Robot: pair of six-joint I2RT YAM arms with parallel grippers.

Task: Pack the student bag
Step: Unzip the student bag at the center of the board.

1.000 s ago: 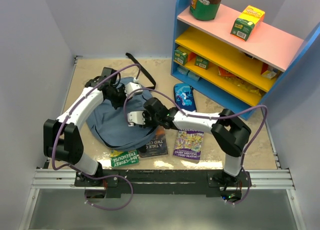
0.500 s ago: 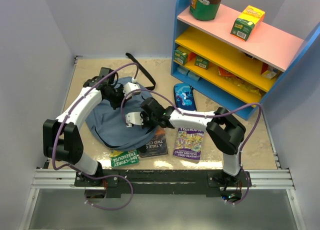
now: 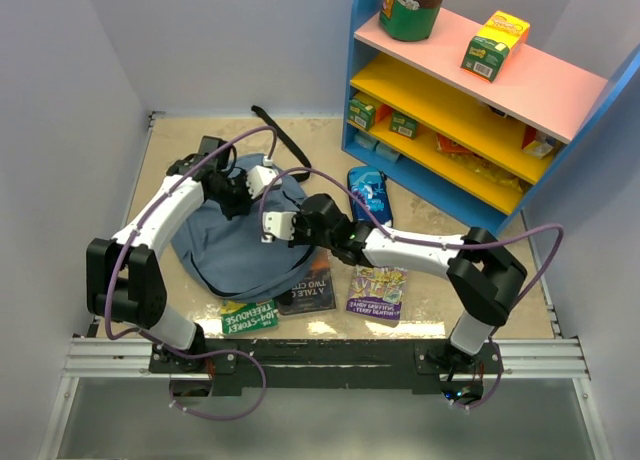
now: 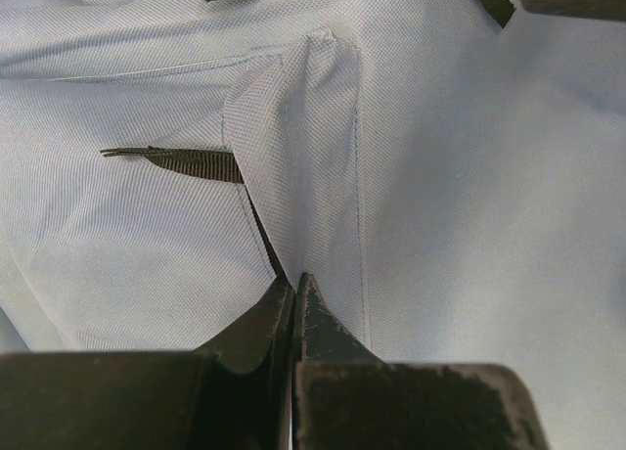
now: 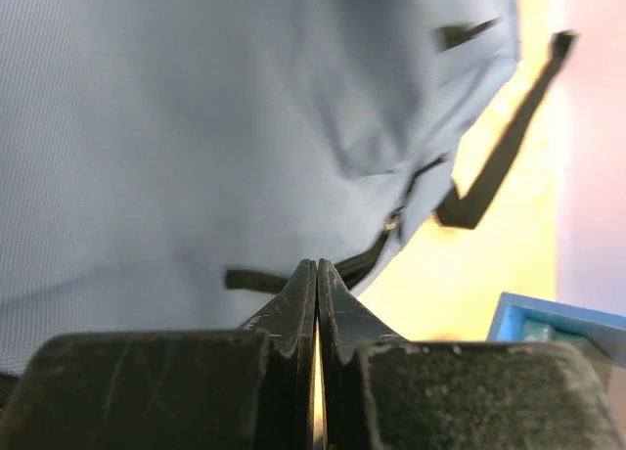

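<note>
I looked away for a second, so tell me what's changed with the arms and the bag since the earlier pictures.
The right end effector closed and shifted slightly farther back over the student bag, its elbow swinging out to the right; whether it pinches fabric is unclear. The left end effector stays clamped on a bag fold. The books and pencil case have not moved.

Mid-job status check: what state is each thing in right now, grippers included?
backpack: lying flat on the table, one fold pinched up.
left gripper: shut on the backpack's fold.
right gripper: shut over the backpack, no hold visible.
books: three, flat on the table, outside the backpack.
pencil case: on the table, outside the backpack.
</note>
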